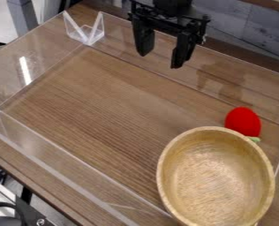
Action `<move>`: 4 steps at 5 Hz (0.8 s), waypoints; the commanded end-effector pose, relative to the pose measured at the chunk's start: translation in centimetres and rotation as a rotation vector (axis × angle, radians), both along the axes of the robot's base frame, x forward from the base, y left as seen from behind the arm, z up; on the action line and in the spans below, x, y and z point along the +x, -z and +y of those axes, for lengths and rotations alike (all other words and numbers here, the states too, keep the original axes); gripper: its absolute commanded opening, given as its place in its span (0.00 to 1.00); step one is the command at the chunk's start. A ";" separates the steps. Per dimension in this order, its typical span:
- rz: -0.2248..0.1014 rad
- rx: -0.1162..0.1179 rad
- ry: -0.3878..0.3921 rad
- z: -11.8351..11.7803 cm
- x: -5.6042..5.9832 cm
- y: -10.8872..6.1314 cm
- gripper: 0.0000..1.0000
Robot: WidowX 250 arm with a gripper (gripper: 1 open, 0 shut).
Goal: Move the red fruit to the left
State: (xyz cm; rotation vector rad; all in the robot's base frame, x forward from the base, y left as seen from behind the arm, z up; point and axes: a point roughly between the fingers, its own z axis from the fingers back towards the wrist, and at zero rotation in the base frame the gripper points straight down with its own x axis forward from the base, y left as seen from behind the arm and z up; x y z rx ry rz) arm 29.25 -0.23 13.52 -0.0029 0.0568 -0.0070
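Right now your gripper (163, 50) hangs spread wide and empty, far from the fruit (242, 121).

Working left to right: wood-grain table (94, 115) inside clear glossy walls, dark gripper pointing down at top centre, then the pale turned-wood bowl (215, 184) lower right. The fruit (red, rounded, no real long axis) sits just behind the bowl's far rim, so you'd reach down-right to it.
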 end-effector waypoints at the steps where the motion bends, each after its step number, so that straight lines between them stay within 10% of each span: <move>1: 0.032 -0.003 -0.024 -0.6 -0.4 1.5 1.00; 4: 0.021 -0.067 -0.108 -10.7 0.8 4.8 1.00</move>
